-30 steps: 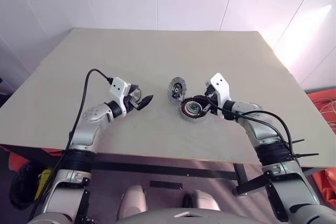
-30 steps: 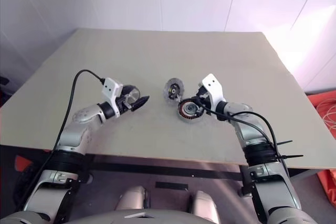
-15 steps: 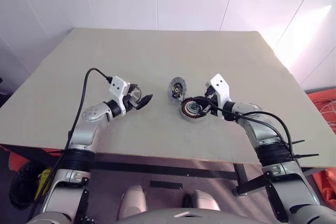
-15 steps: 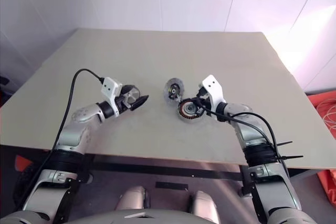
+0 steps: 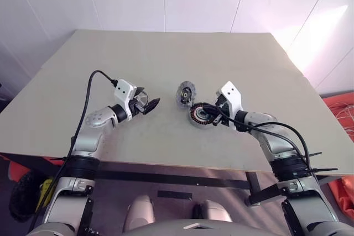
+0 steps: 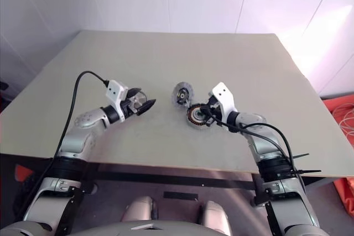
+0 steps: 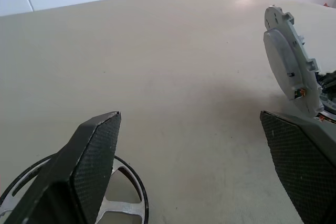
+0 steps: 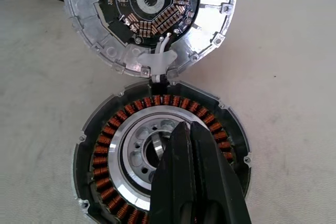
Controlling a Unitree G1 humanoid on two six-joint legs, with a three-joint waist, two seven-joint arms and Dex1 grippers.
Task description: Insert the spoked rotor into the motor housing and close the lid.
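Motor housing (image 8: 161, 161) is lying flat on the counter (image 5: 166, 59), roughly mid-counter, slightly R of centre, w/ copper windings facing up. Its lid (image 8: 149, 19) is standing open, hinged at the housing's far edge and touching it there; lid interior w/ circuit board is facing the R gripper.

R gripper (image 8: 195, 182) is sitting w/ fingers pressed together, holding nothing, tips hanging over the housing's grey centre. Cannot tell whether they are touching it.

L gripper (image 5: 148, 105) is standing w/ fingers wide apart, well L of the housing, above the counter. Spoked rotor (image 7: 118, 200) is showing just under the L finger (image 7: 92, 156) in the L wrist view: dark ring w/ pale spokes. Cannot tell whether it is resting on the counter or being carried by the finger.

Open room: bare counter is lying between the grippers, and wide bare surface is stretching behind the lid to the far edge. Near counter edge is running close in front of both arms.
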